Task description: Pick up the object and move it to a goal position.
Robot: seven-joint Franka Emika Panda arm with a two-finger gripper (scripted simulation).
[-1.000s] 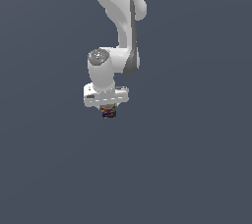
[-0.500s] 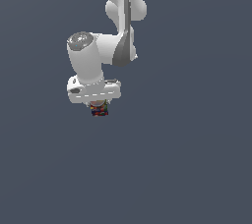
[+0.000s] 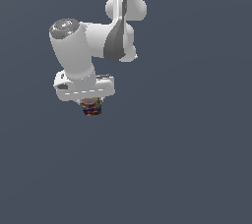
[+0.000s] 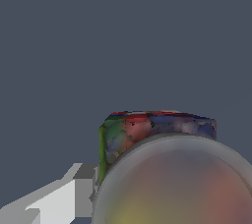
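My gripper [image 3: 91,106] was clamped on the object [image 3: 91,107], a small can with a red, blue and yellow label. It hung just under my white hand, held in the air against a plain grey-blue background. In the wrist view the object [image 4: 147,132] loomed close beside one grey finger [image 4: 81,188].

Around the gripper [image 3: 91,106] there is only plain grey ground on every side, so nothing stands in its way to either side or below it. The one thing near it is the can [image 3: 92,106] between its fingers, which hangs just under the white hand. Above the gripper, the arm [image 3: 115,31] itself takes up the room.
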